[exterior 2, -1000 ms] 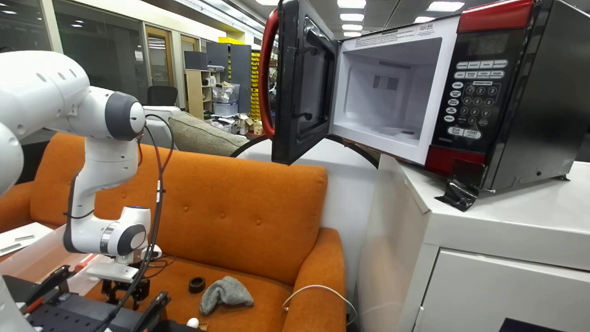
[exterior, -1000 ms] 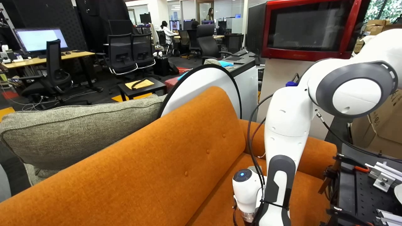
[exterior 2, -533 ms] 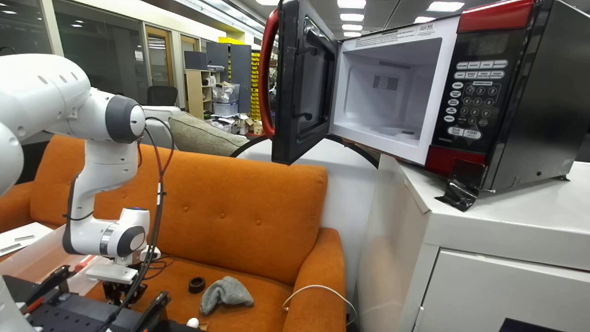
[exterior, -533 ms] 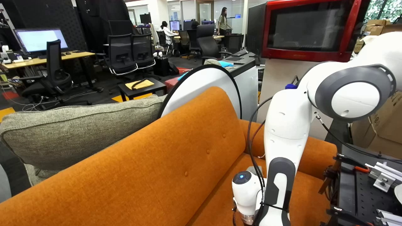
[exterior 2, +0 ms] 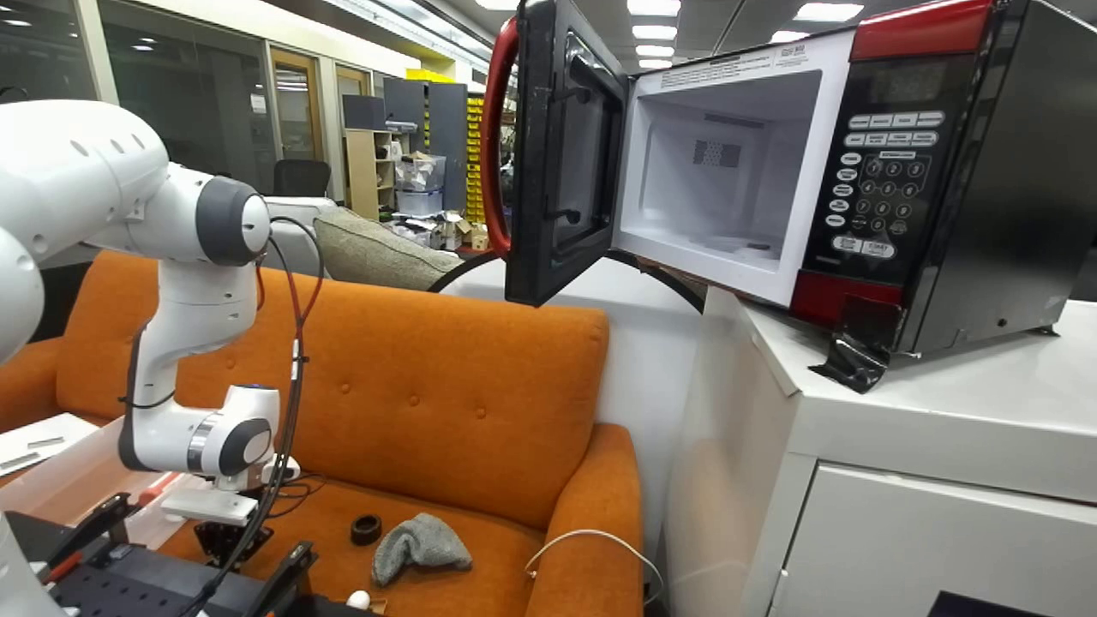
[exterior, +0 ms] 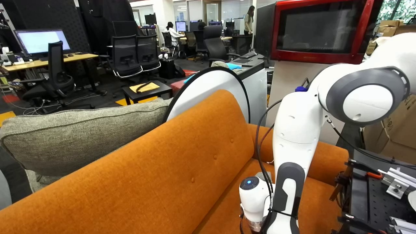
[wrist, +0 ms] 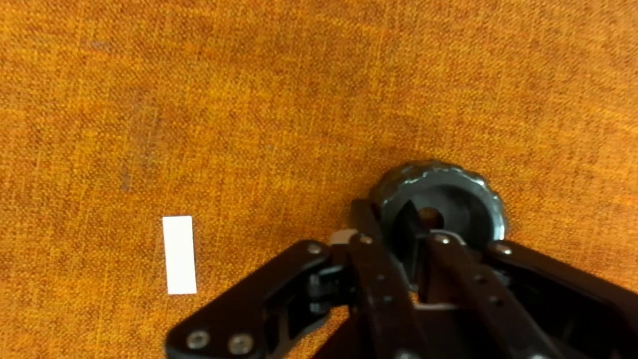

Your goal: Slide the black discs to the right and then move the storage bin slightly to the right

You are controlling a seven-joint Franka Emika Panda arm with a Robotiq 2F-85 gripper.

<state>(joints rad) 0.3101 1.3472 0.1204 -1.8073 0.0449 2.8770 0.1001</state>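
Moved since a second ago: arm [exterior: 294,139] sits slightly lower; the standing person [exterior: 249,21] now shows beside the microwave [exterior: 320,31]. Black ring [exterior 2: 366,536] and grey cloth [exterior 2: 422,546] unchanged.
Black disc [wrist: 451,199]: on the orange sofa [wrist: 239,114], hollow side up, right of centre in the wrist view, at the tips of the gripper [wrist: 387,212].
Jaws: drawn nearly together with the disc's rim between; fingers [wrist: 364,219] stand one outside, one in the hollow. Reads as a pinch; firmness not readable.
Slide, done well: judged at or near the start of a slide. Hold is off-centre, so the disc may swivel; drag slowly and level, no lifting, no pressing into the fabric.
Storage bin [exterior 2: 73,484]: taken to be the translucent one at the left edge of an exterior view; its turn follows the discs.
Wrist view only: rim between fingers, and a white strip [wrist: 179,255] apart from the disc.
Exterior only: bin, ring, cloth. Ring may be another disc; unconfirmed. Cables [exterior 2: 293,411] partly cover the gripper there. In an exterior view the wrist cap [exterior: 250,182] shows, but the gripper does not.
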